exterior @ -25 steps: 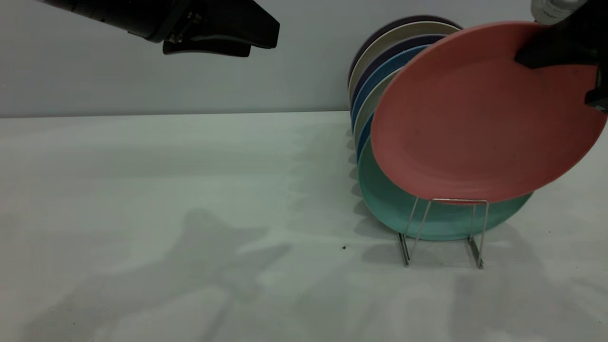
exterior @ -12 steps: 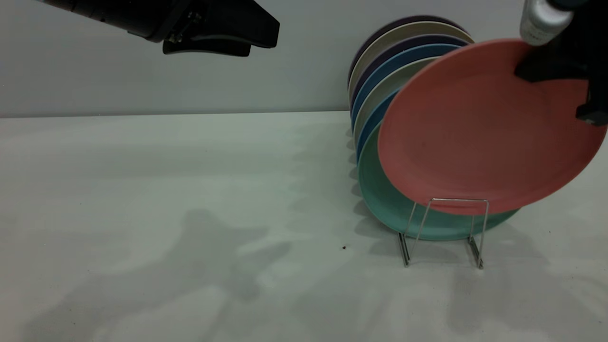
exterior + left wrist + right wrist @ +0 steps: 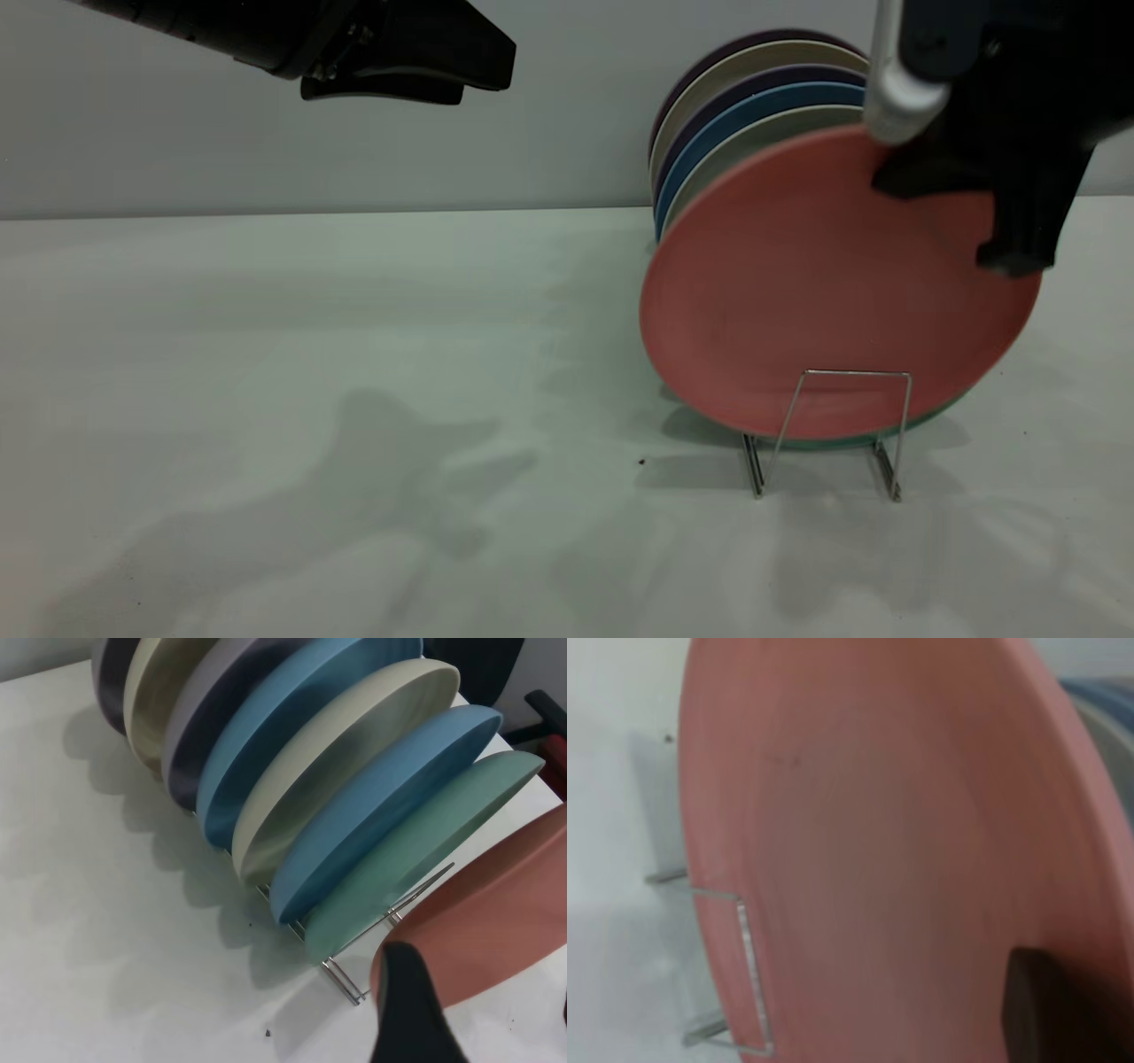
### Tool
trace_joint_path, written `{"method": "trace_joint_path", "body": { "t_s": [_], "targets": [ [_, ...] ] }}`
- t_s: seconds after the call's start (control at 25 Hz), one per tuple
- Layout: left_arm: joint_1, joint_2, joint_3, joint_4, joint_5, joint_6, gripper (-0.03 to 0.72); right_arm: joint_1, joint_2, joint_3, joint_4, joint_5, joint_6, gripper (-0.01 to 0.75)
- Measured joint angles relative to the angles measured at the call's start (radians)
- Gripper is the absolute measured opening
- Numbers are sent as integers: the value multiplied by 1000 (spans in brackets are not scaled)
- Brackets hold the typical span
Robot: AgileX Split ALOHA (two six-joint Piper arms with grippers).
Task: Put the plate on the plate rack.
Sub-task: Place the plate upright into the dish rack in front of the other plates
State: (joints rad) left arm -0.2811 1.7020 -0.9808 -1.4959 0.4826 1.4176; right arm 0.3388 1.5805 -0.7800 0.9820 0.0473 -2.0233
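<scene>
Item 1, the plate (image 3: 797, 292): salmon-pink, held nearly upright at right of centre in my exterior view, lower edge down behind the front loop of the plate rack (image 3: 833, 434). It is held clear of the teal plate (image 3: 416, 859), of which only a sliver shows under its lower rim.

Item 2, the plate rack: thin silver wire, standing on the tabletop (image 3: 354, 354), front loop crossing the plate's lower face.

Item 3, the row of plates (image 3: 292, 771) behind: blue, cream, blue, purple, cream, dark, all standing in slots.

Item 4, my right gripper (image 3: 966, 177): upper right of the frame, clamped on the plate's upper right rim; one dark finger (image 3: 1036, 1010) lies on its face.

Item 5, my left gripper (image 3: 425, 75): upper left, raised well above the tabletop, carrying nothing; it is partly open.
</scene>
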Motion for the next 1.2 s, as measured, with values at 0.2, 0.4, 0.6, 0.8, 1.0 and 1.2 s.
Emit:
{"method": "trace_joint_path", "body": {
  "t_s": [0.2, 0.4, 0.6, 0.8, 1.0, 1.2],
  "targets": [
    [0, 0, 0, -1, 0, 0, 448, 0, 51, 0, 7, -18, 0, 65],
    [0, 0, 0, -1, 0, 0, 448, 0, 56, 0, 9, -23, -1, 65],
    [0, 0, 0, -1, 0, 0, 447, 0, 58, 0, 28, -23, 0, 86],
    [0, 0, 0, -1, 1, 0, 447, 0, 60, 0, 55, -14, 1, 254],
    [0, 0, 0, -2, 1, 0, 447, 0, 59, 0, 79, -36, 1, 451],
    [0, 0, 0, -2, 1, 0, 447, 0, 21, 0, 110, -47, 1, 502]
  ]
}}
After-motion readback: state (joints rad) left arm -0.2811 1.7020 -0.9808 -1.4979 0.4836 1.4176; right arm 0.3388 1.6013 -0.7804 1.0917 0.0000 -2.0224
